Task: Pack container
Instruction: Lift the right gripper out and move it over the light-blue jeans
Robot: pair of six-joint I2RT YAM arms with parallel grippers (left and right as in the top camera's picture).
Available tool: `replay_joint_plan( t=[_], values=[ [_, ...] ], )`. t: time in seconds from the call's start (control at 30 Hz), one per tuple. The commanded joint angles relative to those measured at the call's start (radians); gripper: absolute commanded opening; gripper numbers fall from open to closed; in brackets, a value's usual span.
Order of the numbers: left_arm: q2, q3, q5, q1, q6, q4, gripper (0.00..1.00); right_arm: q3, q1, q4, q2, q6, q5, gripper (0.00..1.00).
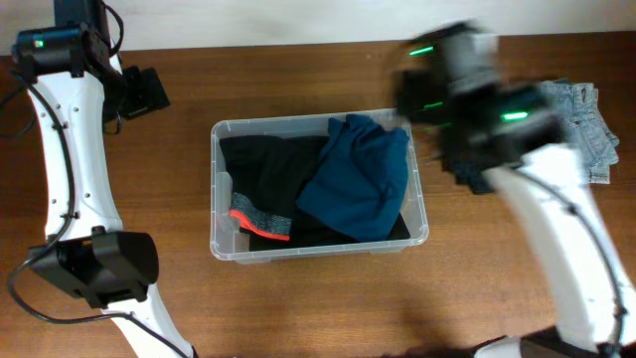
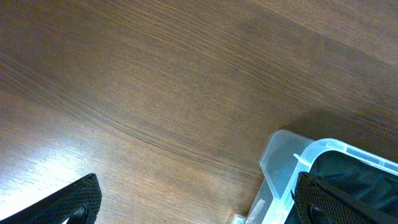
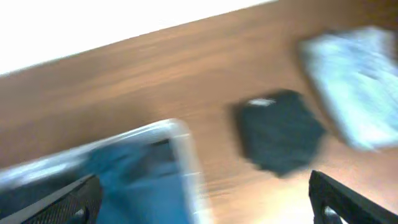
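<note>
The container [image 1: 318,251] is standing in the middle of the desk [image 1: 298,308], and it is already holding two pieces of clothing. A black garment [image 1: 263,174] with an orange stripe is lying in the left part of the container. A blue garment [image 1: 358,184] is lying in the right part, partly over the black one, and its top edge is reaching up to the far rim. So I judge that the packing is well under way but not finished.

To the right of the container, two more things are waiting on the desk. A dark folded piece [image 3: 281,130] is lying near the container, and a light denim piece [image 1: 588,124] is lying further from it. They are probably the next to go in, though the task sentence is not saying this.

The right gripper [image 3: 205,199] is hanging over the desk just to the right of the container, between its right wall and the dark piece. Its view is blurred, but the two fingers are showing far apart at the lower corners, so it is wide open and is carrying nothing.

The left gripper [image 2: 198,199] is hovering beyond the far left corner of the container. Its fingers are also spread wide, and it is touching nothing.
</note>
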Motion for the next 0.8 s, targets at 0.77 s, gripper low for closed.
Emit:
replay_joint_plan(
  t=[0.77],
  values=[
    [-0.008,-0.003,0.007,0.005,-0.01,-0.001,0.99,0.013,-0.581,0.081,0.126,-0.311,0.009,0.98]
  ],
)
